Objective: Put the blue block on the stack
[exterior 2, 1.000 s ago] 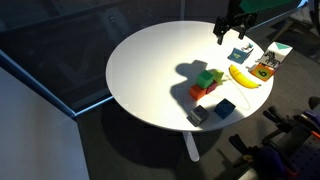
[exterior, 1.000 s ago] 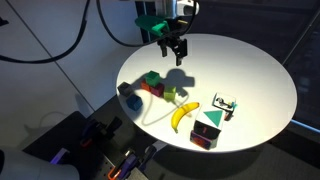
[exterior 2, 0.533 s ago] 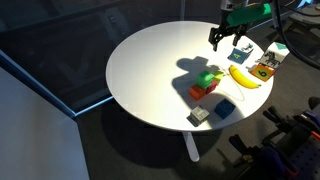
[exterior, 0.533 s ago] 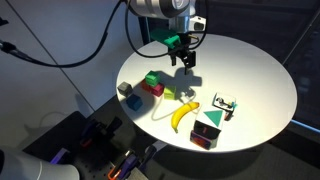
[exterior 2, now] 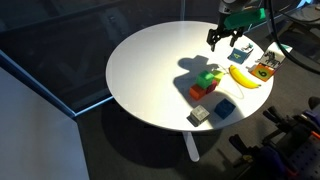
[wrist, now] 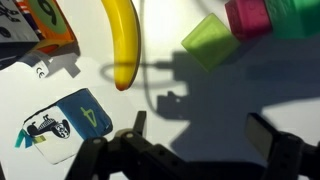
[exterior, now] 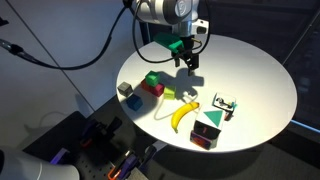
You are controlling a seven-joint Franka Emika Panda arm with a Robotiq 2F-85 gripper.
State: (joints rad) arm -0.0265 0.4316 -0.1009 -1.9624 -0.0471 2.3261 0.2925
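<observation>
Ext. view: round white table (exterior: 250, 70) with the gripper (exterior: 187, 64) over its 11 o'clock sector, jaws spread wide, nothing between them. The stack (exterior: 152, 84), green cube on red, stands at the table's 9 o'clock. The blue block (exterior: 133, 101) lies at approx. 8 o'clock from the stack, near the rim, apart from it and just beside a grey cube (exterior: 122, 89). A banana (exterior: 182, 115) lies at 6 o'clock. Ext. view, opposite side: gripper (exterior 2: 225, 38) at 1 o'clock from the stack (exterior 2: 207, 84), well clear of it, jaws apart and empty. The blue block (exterior 2: 225, 107) sits on the table (exterior 2: 150, 60) at 4 o'clock from the stack, not touching it; the grey cube (exterior 2: 198, 117) is at 8 o'clock from the block. Wrist view: the gripper (wrist: 200, 150) enters from 6 o'clock, both fingers (wrist: 270, 135) wide apart over bare tabletop, holding nothing. Banana (wrist: 122, 40) at 11 o'clock, a light green block (wrist: 210, 45) at 1 o'clock, a numbered card (wrist: 65, 125) at 8 o'clock. Blue block out of frame here.
</observation>
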